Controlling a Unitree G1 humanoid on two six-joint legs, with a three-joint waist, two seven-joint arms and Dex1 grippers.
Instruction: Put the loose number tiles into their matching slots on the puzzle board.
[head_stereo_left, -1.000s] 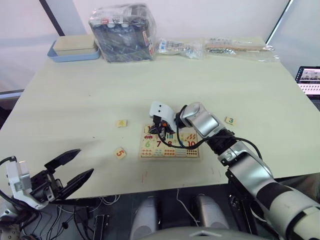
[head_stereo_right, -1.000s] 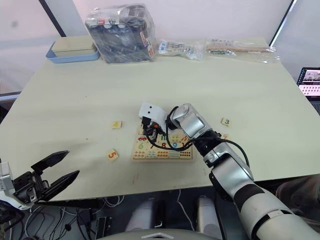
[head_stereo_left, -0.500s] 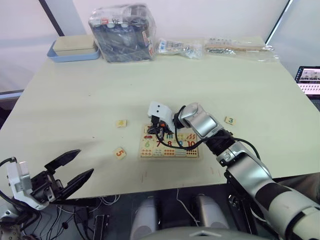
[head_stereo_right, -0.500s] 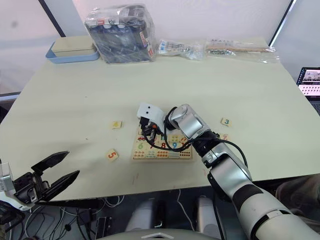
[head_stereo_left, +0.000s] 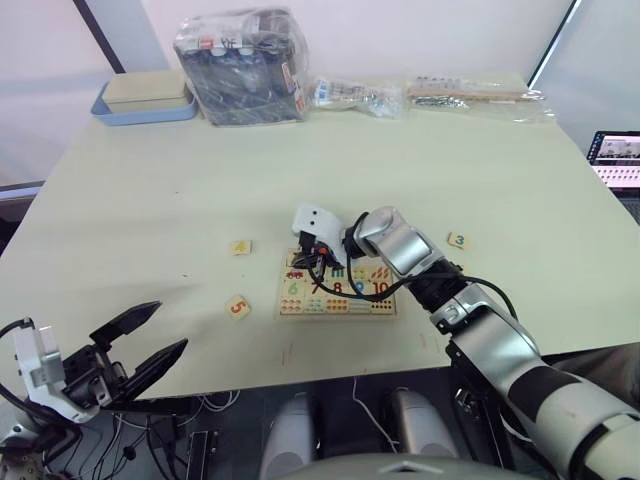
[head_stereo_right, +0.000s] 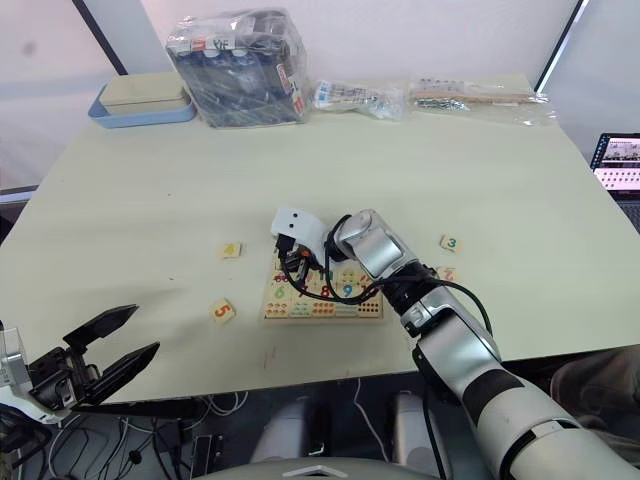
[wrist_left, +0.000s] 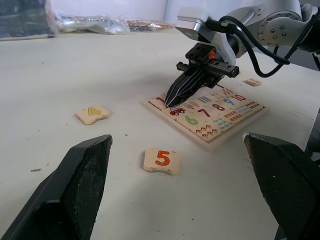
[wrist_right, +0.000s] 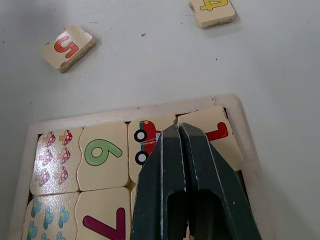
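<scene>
Pale wood everywhere on this one. The puzzle board (head_stereo_left: 338, 286) sits mid-table and my right gripper (wrist_left: 171, 100) is down at its top-left corner, fingers pinched fully together with nothing between them, tips resting right at the edge of the red 1 tile (wrist_right: 212, 131). That tile now lies in the corner slot just beside the little car picture, though it looks a touch crooked, so I'd guess I'm nudging it flat rather than carrying anything.

Compared with a second ago the right arm has barely shifted — a slight creep toward the corner, same pinched pose. So tile 1 is basically home, not quite seated.

Four to go: the 5 tile (head_stereo_left: 238, 306) and the 4 tile (head_stereo_left: 241, 246) lie on the table left of the board, the 3 tile (head_stereo_left: 458, 240) off to the right, another next to it I can't read. The left gripper (head_stereo_left: 140, 345) hangs wide open near the table's front edge — empty.
</scene>
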